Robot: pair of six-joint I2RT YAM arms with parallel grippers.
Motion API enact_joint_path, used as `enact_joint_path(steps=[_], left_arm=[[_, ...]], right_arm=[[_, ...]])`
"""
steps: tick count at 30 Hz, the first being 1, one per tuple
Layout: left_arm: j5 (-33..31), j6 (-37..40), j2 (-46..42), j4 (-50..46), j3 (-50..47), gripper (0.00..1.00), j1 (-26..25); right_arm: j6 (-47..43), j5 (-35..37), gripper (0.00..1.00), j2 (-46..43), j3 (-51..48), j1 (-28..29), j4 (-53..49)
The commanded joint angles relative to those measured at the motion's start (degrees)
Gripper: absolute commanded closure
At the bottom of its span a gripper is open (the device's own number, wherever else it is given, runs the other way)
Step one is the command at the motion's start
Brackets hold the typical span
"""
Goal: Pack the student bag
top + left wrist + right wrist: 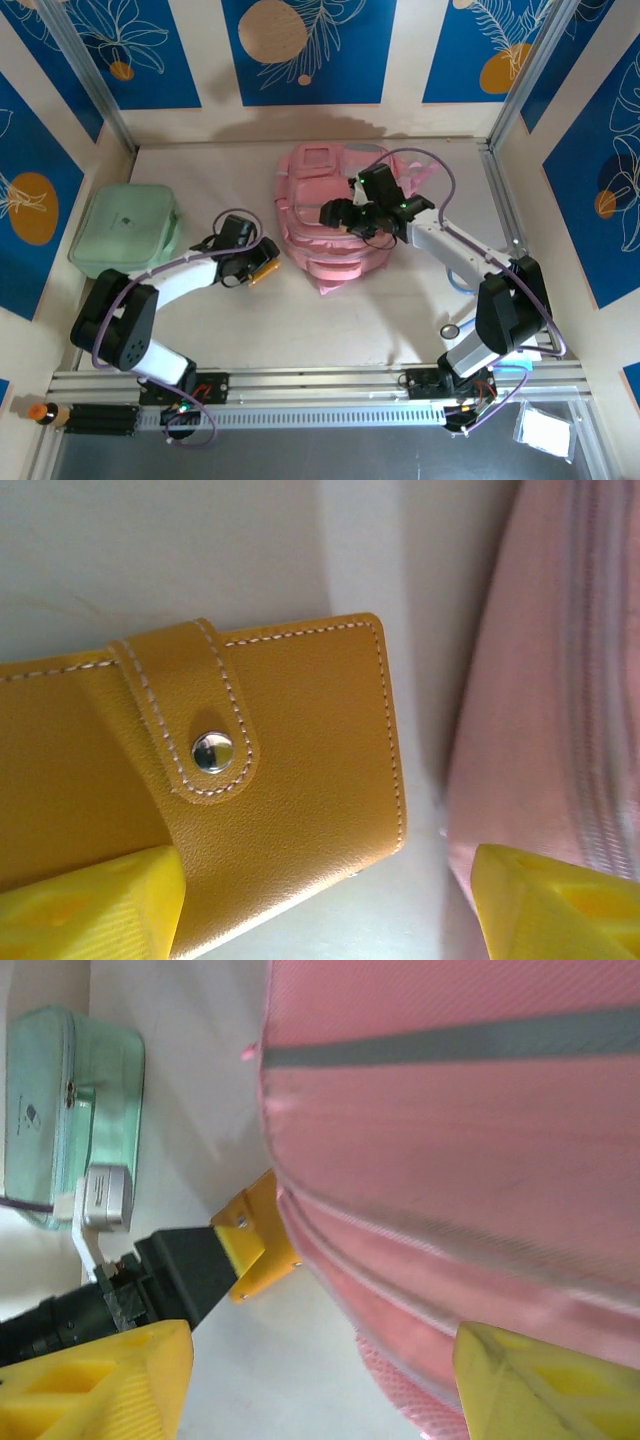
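The student bag point(318, 205) is a soft pink backpack lying flat in the middle of the table. A mustard-yellow wallet point(300, 740) with a snap strap lies on the table just left of the bag point(540, 680). My left gripper point(325, 895) hangs over the wallet's end, jaws wide apart: one yellow fingertip is over the wallet, the other by the bag's edge. My right gripper point(320, 1360) is open over the middle of the bag. Both of its fingers are above the pink fabric. From above, the left gripper point(258, 270) and right gripper point(348, 218) are close together.
A mint-green rounded case point(125, 228) stands at the left of the table, also in the right wrist view point(70, 1110). The left gripper's yellow finger point(255, 1235) is right against the bag's side. Blue-and-cream walls enclose the table on three sides.
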Motion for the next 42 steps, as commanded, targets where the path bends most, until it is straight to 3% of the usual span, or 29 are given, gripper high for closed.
enact_joint_path(steps=[1, 9, 15, 21, 31, 38, 42], left_arm=[[1.2, 1.2, -1.0, -3.4, 4.2, 0.24, 0.9], [9.5, 15.8, 1.1, -7.4, 9.1, 0.25, 9.2], [11.0, 22.6, 9.7, -11.5, 16.3, 0.27, 9.4], [16.2, 23.8, 12.3, -9.3, 14.9, 0.33, 9.3], [10.2, 22.4, 6.6, -14.6, 5.3, 0.36, 9.3], [-0.4, 16.1, -7.1, -20.1, -3.1, 0.46, 9.3], [-1.5, 16.3, -12.3, -21.7, -3.6, 0.47, 9.4]], right_arm=[[1.9, 1.0, 0.31, 0.2, 1.8, 2.3, 1.2], [4.5, 2.4, 0.33, 2.7, 1.8, 8.0, 3.0], [5.1, 2.6, 0.35, 5.2, 3.3, 9.9, 2.5], [4.3, 0.4, 0.35, 6.4, 4.7, 9.8, 1.7], [4.0, -2.3, 0.37, 9.0, 6.4, 10.7, 1.5], [5.7, -3.8, 0.47, 11.4, 7.9, 13.9, -0.2], [5.9, -4.4, 0.52, 13.9, 9.0, 17.1, -0.4]])
